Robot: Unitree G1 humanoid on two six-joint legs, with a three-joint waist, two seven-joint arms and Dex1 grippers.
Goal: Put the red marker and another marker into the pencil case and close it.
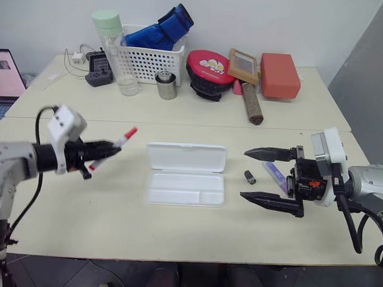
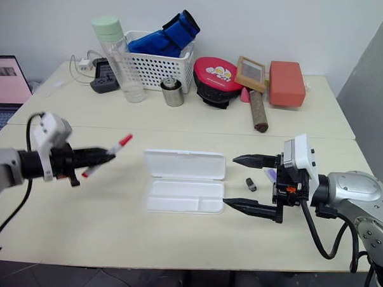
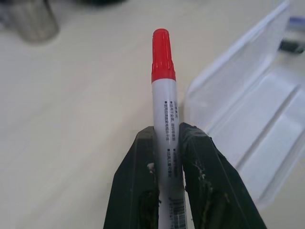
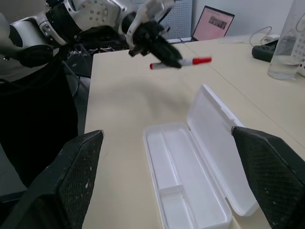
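Observation:
My left gripper (image 1: 106,150) is shut on the red marker (image 1: 115,147), a white barrel with a red cap, and holds it in the air left of the pencil case. The cap end (image 3: 161,55) sticks out past the fingers and slants up toward the case. The pencil case (image 1: 186,158) lies open in the middle of the table, its lid tilted back and its divided tray (image 4: 177,181) bare. My right gripper (image 1: 245,174) hovers open just right of the case, pointing at it. Behind its fingers lies another marker (image 1: 276,176), purple and partly hidden.
A small dark grey stub (image 1: 250,177) lies between the case and the purple marker. Along the back stand a white mesh basket (image 1: 147,60), a clear bottle (image 1: 114,50), a metal tin (image 1: 166,85), a red round case (image 1: 209,68), a brown roll (image 1: 252,103) and an orange box (image 1: 279,75). A laptop (image 1: 3,78) sits far left.

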